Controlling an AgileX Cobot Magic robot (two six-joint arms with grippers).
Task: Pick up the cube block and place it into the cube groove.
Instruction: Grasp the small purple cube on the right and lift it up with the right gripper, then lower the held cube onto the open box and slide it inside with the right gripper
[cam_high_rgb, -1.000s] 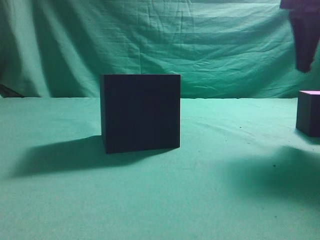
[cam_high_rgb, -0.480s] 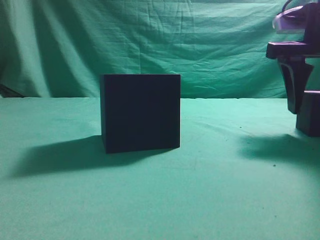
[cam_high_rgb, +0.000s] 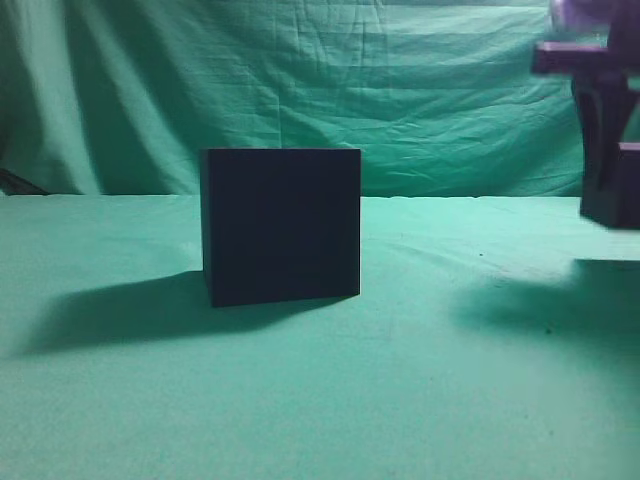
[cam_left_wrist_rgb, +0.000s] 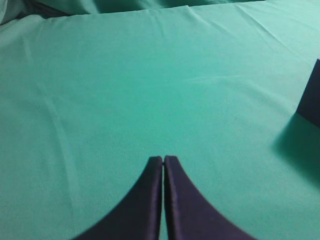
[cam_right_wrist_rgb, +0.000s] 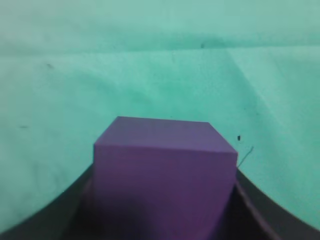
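You see the green cloth covering the table beneath both claws. The large black box stands upright on it, well to the left of the right claw; its opening cannot be seen. The right claw grips the small purple block between its two fingers, clear of the cloth at the right edge of the exterior view. The left claw has its tips pressed together, empty, above bare cloth, with the box's edge to its right.
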